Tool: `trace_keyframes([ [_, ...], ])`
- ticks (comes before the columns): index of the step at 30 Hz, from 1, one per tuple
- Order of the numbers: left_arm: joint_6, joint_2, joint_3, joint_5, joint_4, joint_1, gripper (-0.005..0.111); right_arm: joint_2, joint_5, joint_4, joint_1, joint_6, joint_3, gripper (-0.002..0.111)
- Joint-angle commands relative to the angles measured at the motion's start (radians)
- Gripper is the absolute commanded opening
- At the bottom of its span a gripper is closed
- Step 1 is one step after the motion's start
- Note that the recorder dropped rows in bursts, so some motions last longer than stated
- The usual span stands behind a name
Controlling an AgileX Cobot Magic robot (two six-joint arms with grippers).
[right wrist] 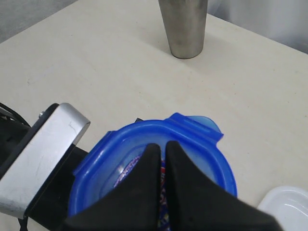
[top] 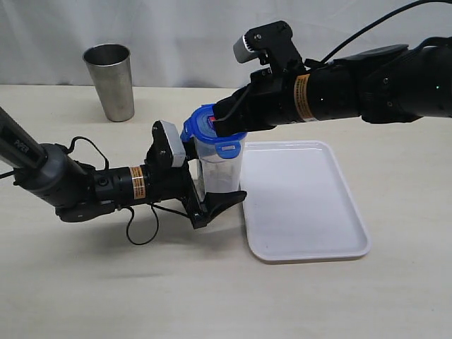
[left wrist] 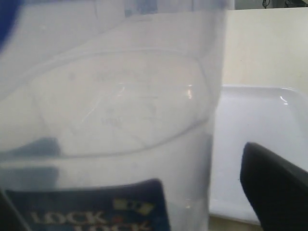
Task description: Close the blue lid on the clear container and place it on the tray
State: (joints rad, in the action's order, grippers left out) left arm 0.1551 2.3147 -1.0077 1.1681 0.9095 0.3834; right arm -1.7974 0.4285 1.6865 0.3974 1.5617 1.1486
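left fingers [top: 226, 200] straddle the clear container [top: 220, 169] spread wide, gripping nothing, it's on the worktop [top: 106, 282] at 9 o'clock of the tray [top: 311, 244], pinched-together empty right fingers [right wrist: 144, 183] press the blue lid [right wrist: 202, 159] on top, so flap snapping and traying look undone imo

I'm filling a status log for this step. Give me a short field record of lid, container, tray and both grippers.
lid: on top of container
container: upright, beside tray, not on it
tray: on table, right of container
left gripper: open, straddling container low down
right gripper: shut, tips on lid
steel cup: back left, apart
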Motion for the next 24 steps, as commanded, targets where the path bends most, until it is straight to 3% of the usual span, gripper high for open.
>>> trace_keyframes([
  [1, 0.006, -0.001, -0.004, 0.010, 0.019, 0.011, 0.100, -0.026, -0.004, 0.058, 0.001, 0.005, -0.022, 0.004],
  [24, -0.010, -0.001, -0.006, 0.000, 0.023, 0.011, 0.100, -0.026, -0.004, 0.058, 0.001, 0.005, -0.022, 0.004],
])
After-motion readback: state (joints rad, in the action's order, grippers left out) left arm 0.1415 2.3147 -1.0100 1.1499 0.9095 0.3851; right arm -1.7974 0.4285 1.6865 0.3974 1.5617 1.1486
